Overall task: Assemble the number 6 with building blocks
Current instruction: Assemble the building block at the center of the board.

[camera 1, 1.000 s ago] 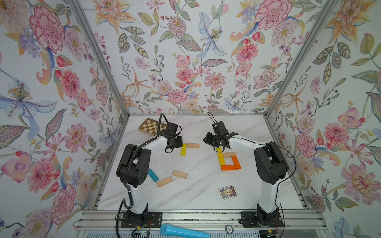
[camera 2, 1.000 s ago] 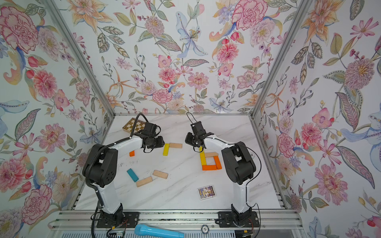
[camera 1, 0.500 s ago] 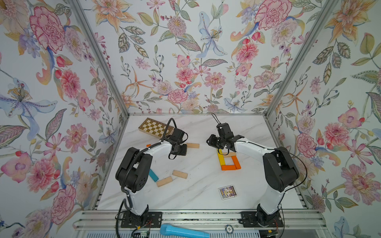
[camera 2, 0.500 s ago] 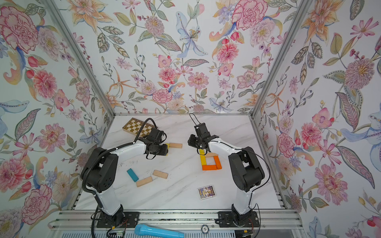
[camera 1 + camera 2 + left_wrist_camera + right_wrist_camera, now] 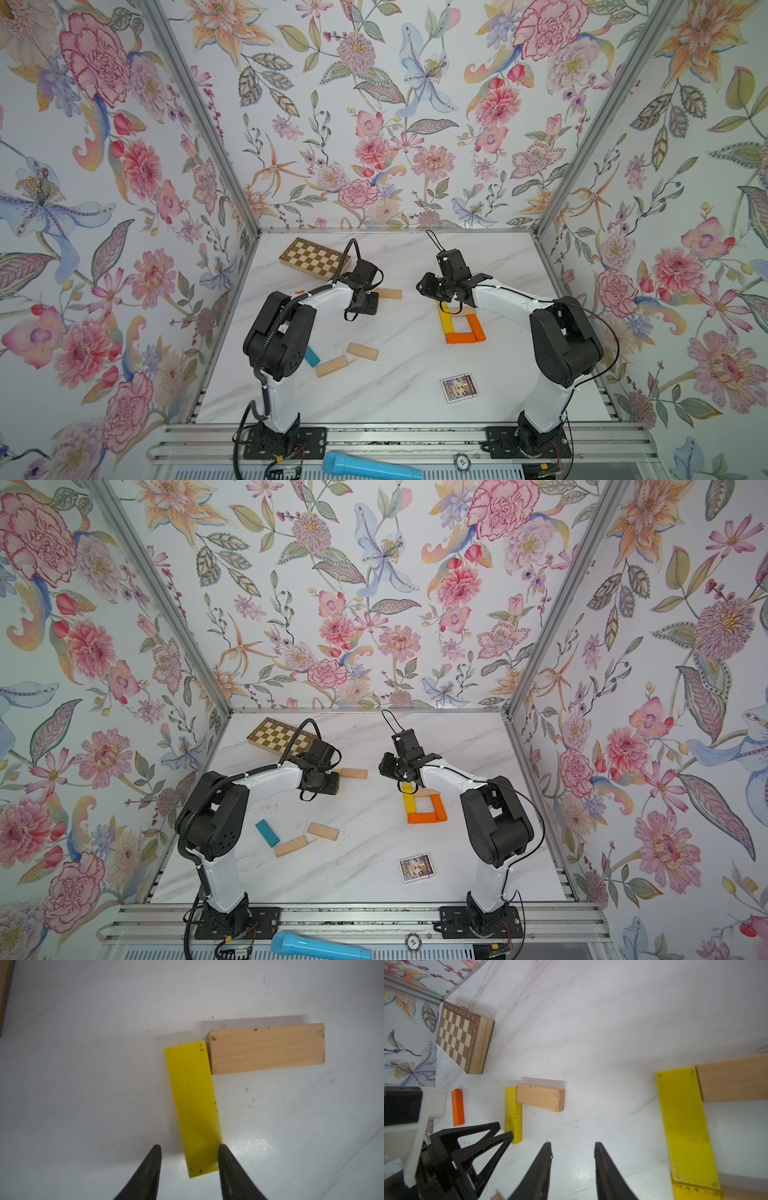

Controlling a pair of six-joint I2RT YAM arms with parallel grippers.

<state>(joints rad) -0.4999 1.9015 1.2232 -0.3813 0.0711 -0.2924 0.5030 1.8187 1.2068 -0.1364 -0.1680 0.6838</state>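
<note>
Floral paper on the walls (image 5: 374, 124), white marble table (image 5: 407, 386) below. Towards the right, a 6 (image 5: 461, 324): closed square loop of one yellow, one beige and two orange planks, stem and top bar already laid. Further left and back, a loose yellow plank (image 5: 194, 1105) with a beige plank (image 5: 267, 1048) butted against its far end in an L.

Left gripper (image 5: 189, 1147) spread, straddling the yellow plank's near end. One finger (image 5: 228, 1167) touching the edge, a clear gap on the opposite side, nothing pinched. Right gripper (image 5: 573, 1144) also spread and empty, poised between L and loop, close to both.

Near the left arm's base, a teal plank (image 5: 267, 833), a beige spare (image 5: 291, 845) and another (image 5: 323, 831). Beside the left forearm, a small orange plank (image 5: 457, 1107).

Risks, as a guess. Closing off-centre like this — likely to swivel the yellow plank and shove the beige one askew. Gripping so near the end: liable to droop or slip on the lift. Two grippers close together over a small patch — some chance of a clash, or of a knock to the loop's yellow side.
</note>
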